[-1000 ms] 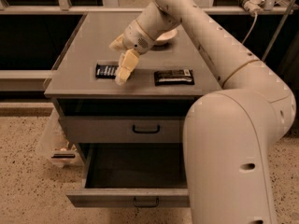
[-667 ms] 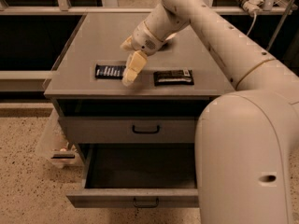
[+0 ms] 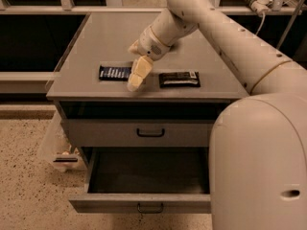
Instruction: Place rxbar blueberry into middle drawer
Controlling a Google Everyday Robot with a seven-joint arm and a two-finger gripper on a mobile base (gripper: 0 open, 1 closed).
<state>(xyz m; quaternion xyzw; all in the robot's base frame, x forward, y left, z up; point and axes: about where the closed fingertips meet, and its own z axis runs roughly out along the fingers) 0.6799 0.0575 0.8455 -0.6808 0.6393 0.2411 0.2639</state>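
The rxbar blueberry point(image 3: 114, 73) lies flat on the grey cabinet top point(image 3: 96, 40), towards the near left of that surface, with its long side running left to right. Its dark blue wrapper shows white lettering.

The gripper point(image 3: 135, 78) is positioned at the right end of the bar, angled down and to the left, and it hides that end of the wrapper. Whether it contacts the bar cannot be determined. The gripper is open, but how far it is spread cannot be determined either. The bar itself rests on the surface, not lifted.

A longer black bar point(image 3: 179, 79) lies to the right of the gripper, also flat on the cabinet top and apart from the blue bar.

The arm point(image 3: 216, 30) reaches in from the right, across the far part of the top, and joins the large pale robot body point(image 3: 261, 166) at the near right.

Below the top, a closed grey drawer front point(image 3: 110, 132) carries a small black handle. Beneath it, the middle drawer point(image 3: 144, 203) is pulled out towards the near side, and its dark interior is exposed. Its right end is hidden behind the robot body.

A pale container point(image 3: 60, 150) stands on the speckled floor point(image 3: 26, 186) at the left of the cabinet.
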